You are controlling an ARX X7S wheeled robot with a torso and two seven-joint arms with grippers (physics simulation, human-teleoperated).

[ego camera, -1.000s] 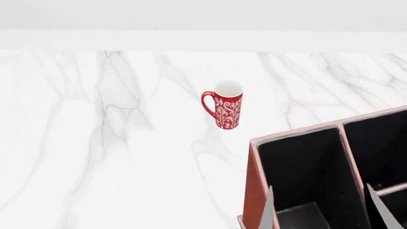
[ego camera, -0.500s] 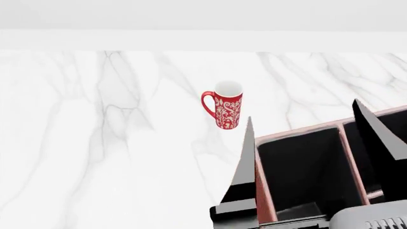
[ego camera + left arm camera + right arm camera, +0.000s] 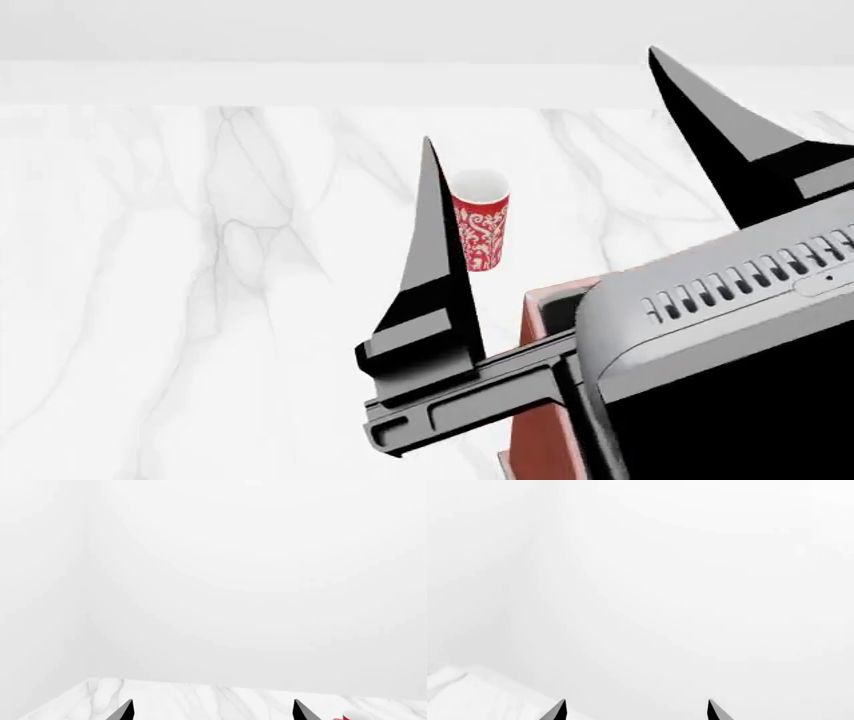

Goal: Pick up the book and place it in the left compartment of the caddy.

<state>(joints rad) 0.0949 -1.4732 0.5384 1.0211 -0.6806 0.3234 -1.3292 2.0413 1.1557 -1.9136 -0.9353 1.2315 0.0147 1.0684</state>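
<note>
Two dark, pointed fingers of the right gripper, as it appears from the arm entering at the lower right, fill the head view. They stand wide apart with nothing between them. The gripper is held high over the large reddish-brown leather-look caddy, probably lifted clear of the box's walls rather than reaching for anything. The left gripper is out of the head view, and its own camera shows its jaws likewise spread and empty, aimed mostly at the plain white wall.

The plain black hardcover book appears in no view, so its position cannot be told, and nothing is in either grasp. The caddy's long left compartment is hidden behind the gripper housing. Only a strip of sloping outer wall and pale rim shows. A tall red patterned mug stands apart on the white marble table, just beyond the caddy.
</note>
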